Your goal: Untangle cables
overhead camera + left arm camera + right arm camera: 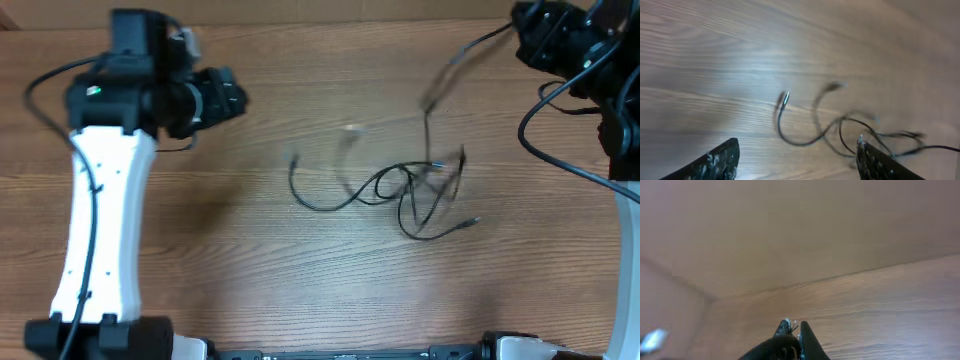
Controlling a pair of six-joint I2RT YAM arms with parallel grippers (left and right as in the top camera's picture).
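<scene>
The cables (408, 183) sprawl at 4 o'clock from the wide left pincer (238, 98) — the right pincer (794, 326), narrow, seems to pinch one strand.

Left gripper (796, 146) gapes wide; right gripper (794, 326) has fingers pinched together

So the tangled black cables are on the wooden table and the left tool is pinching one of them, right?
Not quite. The cables do lie tangled on the wooden table, but the left tool is pinching nothing. In the left wrist view its fingers stand wide apart, open, and the cables lie on the table beyond them.
</scene>
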